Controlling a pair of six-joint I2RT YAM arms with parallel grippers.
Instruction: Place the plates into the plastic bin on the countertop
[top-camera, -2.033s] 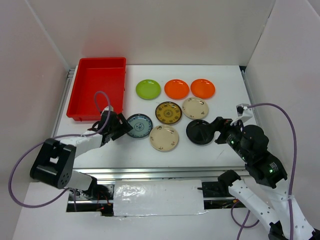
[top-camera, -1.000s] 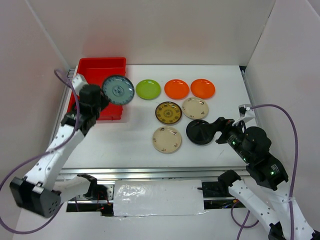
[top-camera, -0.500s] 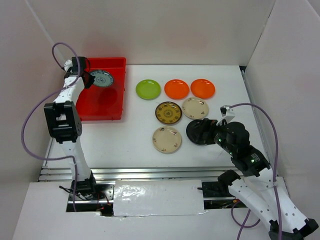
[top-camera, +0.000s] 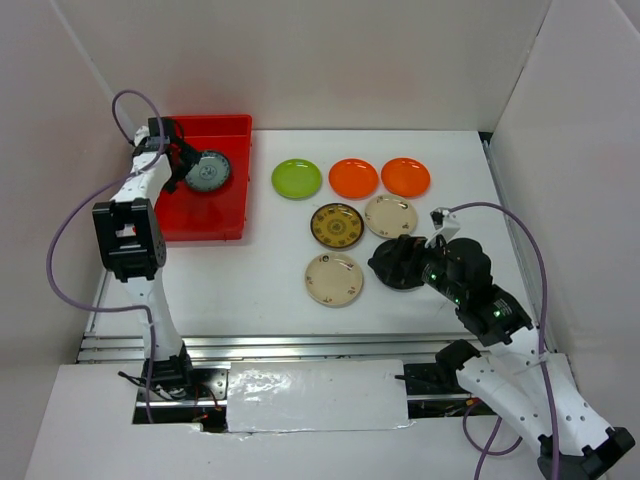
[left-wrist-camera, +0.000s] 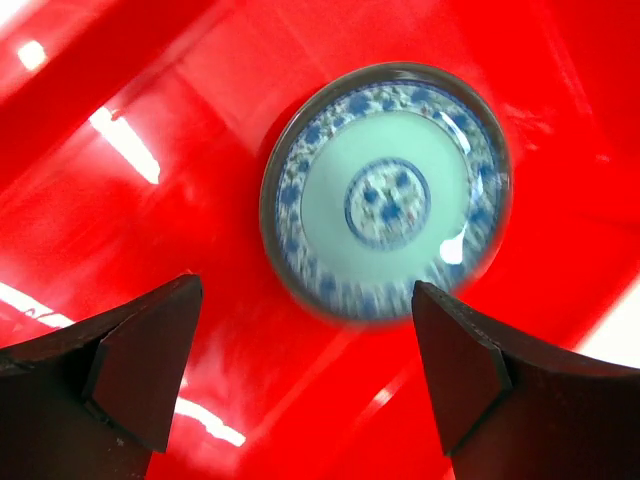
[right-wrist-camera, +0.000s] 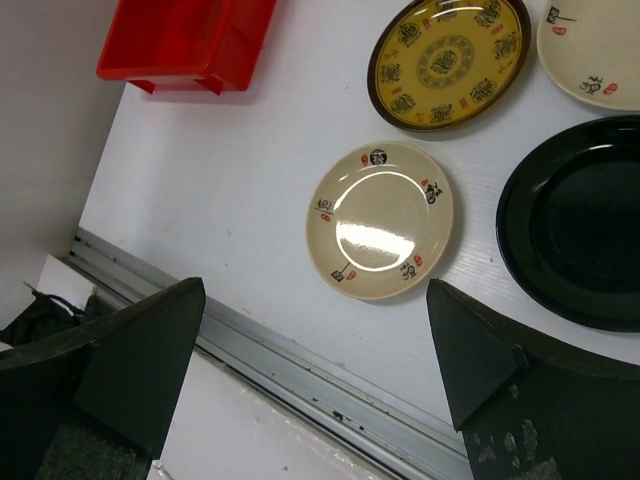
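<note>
Blue-grey patterned round plate (left-wrist-camera: 385, 190) is in the red rectangular plastic bin (top-camera: 205, 128); seven other plates (top-camera: 333, 278) wait on the table (top-camera: 250, 285). Left gripper (left-wrist-camera: 302, 335) and right gripper (right-wrist-camera: 315, 345) both spread apart

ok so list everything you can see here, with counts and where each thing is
red rectangular plastic bin: one, red, far left of the white countertop
blue-grey patterned round plate: one, inside the bin
lime green round plate: one, right of the bin
orange round plates: two, far row
olive-gold patterned plate: one, centre
cream patterned plates: two, flanking the olive-gold one
black round plate: one, near right
left claw: open, over the bin
right claw: open, beside the black plate
</note>
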